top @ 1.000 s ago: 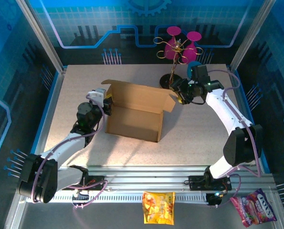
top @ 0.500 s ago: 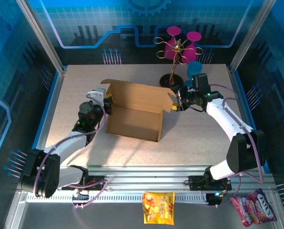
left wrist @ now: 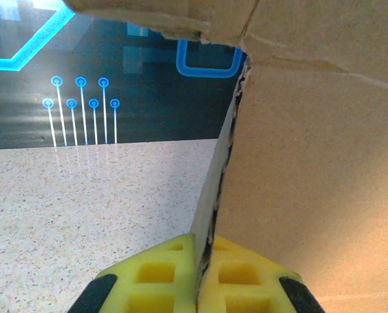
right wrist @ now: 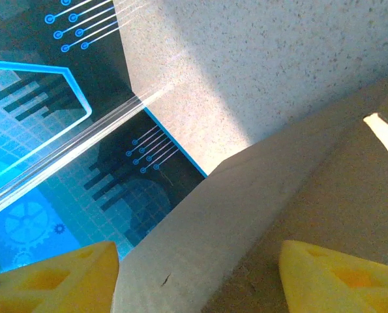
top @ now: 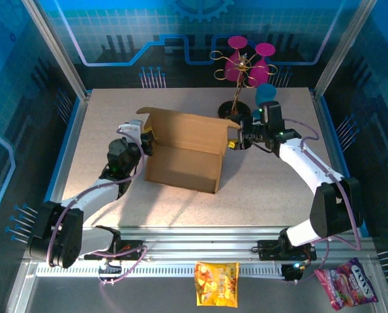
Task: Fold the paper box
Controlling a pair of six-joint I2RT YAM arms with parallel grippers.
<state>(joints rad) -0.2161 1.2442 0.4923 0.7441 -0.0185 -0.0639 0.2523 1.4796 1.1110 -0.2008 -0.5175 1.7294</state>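
1. The table [top: 272, 189] was a pale, speckled, stone-look slab with blue edging down its left and right sides.
2. A blue backdrop [top: 115, 32] printed with circuit lines and a gear closed off the far side. A silver frame post [top: 53, 45] slanted up at the left corner. In the left wrist view, the wall's dark lower band with its glowing dotted lines met the table's [left wrist: 83, 195] far edge.
3. A ribbed metal rail [top: 200, 251] ran along the near edge. In front of it lay a yellow snack bag [top: 216, 283] and, at the far right, a pink sweet bag [top: 347, 283].
4. The paper box [top: 184, 153] stood open a little left of the table's centre, its tall back panel raised and a flap at each end.
5. The left gripper [top: 145, 134] was at the box's left end. In its wrist view the yellow pads [left wrist: 161, 274] were pressed together on the thin edge of a cardboard panel [left wrist: 311, 163].
6. The right gripper [top: 236, 145] was at the box's right-hand flap. In its wrist view the yellow fingers [right wrist: 50, 280] stood spread with cardboard [right wrist: 194, 248] between them. Whether they touched it I could not tell.
7. A wire stand [top: 235, 109] holding magenta glasses stood near the far edge behind the right arm, with a teal cup [top: 265, 92] beside it.
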